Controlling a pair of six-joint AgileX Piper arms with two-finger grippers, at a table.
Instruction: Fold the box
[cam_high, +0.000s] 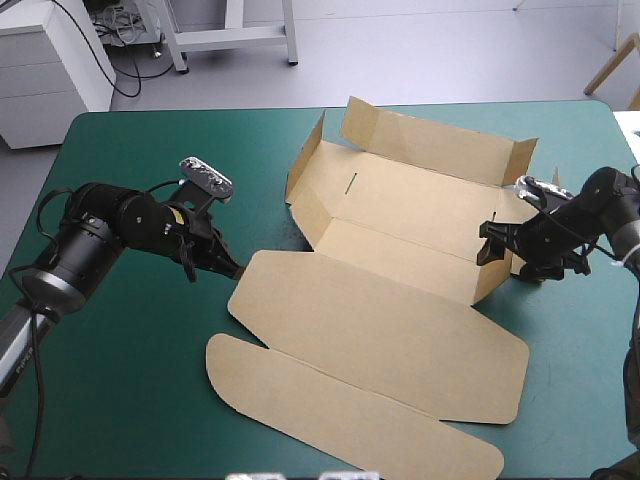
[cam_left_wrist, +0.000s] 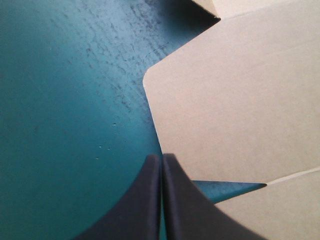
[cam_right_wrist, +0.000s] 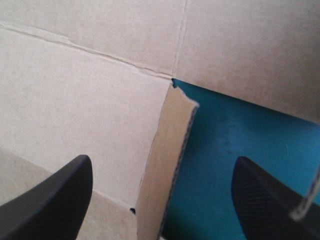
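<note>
Both fingers (cam_left_wrist: 135, 205) of the left gripper (cam_left_wrist: 161, 162) are pressing together, tip well above the flat lid's (cam_high: 380, 330) edge; the right gripper (cam_right_wrist: 162, 165) is standing spread (a raised flap (cam_right_wrist: 172, 130) between its fingers). The brown box (cam_high: 400, 210) is lying midway across the table (cam_high: 120, 400), walls partly up.

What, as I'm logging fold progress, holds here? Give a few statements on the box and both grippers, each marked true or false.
1. The left gripper is shut, its tip well above the edge of the lid. True.
2. The right gripper is shut on the box. False: its fingers stand apart, with the edge of a raised flap between them.
3. The lid lies flat on the teal-green cover. True.
4. The box's far wall lies flat on the table. False: it stands raised.
</note>
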